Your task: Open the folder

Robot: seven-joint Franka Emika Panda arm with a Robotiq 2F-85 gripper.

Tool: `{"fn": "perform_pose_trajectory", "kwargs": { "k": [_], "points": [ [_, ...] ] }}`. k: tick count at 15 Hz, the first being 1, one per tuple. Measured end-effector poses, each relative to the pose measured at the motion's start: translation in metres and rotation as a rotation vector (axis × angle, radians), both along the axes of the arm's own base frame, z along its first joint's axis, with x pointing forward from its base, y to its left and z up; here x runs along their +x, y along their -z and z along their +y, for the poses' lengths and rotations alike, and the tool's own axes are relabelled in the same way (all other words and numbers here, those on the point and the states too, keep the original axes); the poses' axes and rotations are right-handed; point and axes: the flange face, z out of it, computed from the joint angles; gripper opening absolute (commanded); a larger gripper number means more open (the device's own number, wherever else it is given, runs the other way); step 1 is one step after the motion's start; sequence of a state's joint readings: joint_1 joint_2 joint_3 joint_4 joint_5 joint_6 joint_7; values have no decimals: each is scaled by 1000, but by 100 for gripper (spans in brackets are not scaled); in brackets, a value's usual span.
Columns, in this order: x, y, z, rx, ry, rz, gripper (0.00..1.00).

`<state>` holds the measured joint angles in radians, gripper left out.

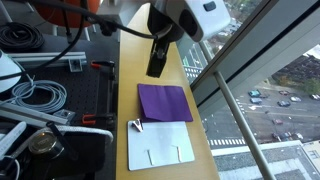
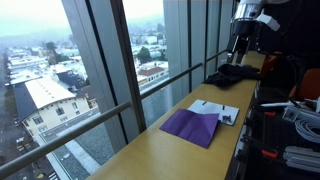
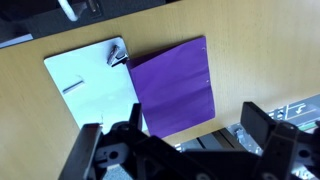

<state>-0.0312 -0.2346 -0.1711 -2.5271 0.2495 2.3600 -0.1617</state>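
Note:
The purple folder (image 1: 165, 102) lies flat and closed on the wooden counter (image 1: 130, 70), beside the window. It also shows in an exterior view (image 2: 191, 125) and in the wrist view (image 3: 172, 88). My gripper (image 1: 156, 62) hangs in the air above the counter, beyond the folder's far edge, and touches nothing. It appears at the far end in an exterior view (image 2: 240, 45). In the wrist view its two fingers (image 3: 175, 140) stand wide apart with nothing between them.
A white card sheet (image 3: 92, 85) with a binder clip (image 3: 117, 55) lies against the folder's edge. A dark bundle (image 2: 232, 72) lies at the counter's far end. Cables and gear (image 1: 35, 95) fill the bench beside the counter. Window glass (image 1: 250, 60) runs along the other side.

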Motion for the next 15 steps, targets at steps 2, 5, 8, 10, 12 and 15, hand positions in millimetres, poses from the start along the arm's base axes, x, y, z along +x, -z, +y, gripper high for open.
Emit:
{"fn": "perform_pose_trajectory", "kwargs": {
  "k": [2,5,8,10,12,15],
  "points": [
    [5,24,-7,25,-1,11,100],
    [12,58,-13,49,-20,26,100],
    [20,96,-23,47,-39,52,100],
    [27,124,-30,28,-48,72,100],
    [36,151,-34,6,-55,87,100],
    [50,188,-32,-14,-64,97,100]
  ]
}}
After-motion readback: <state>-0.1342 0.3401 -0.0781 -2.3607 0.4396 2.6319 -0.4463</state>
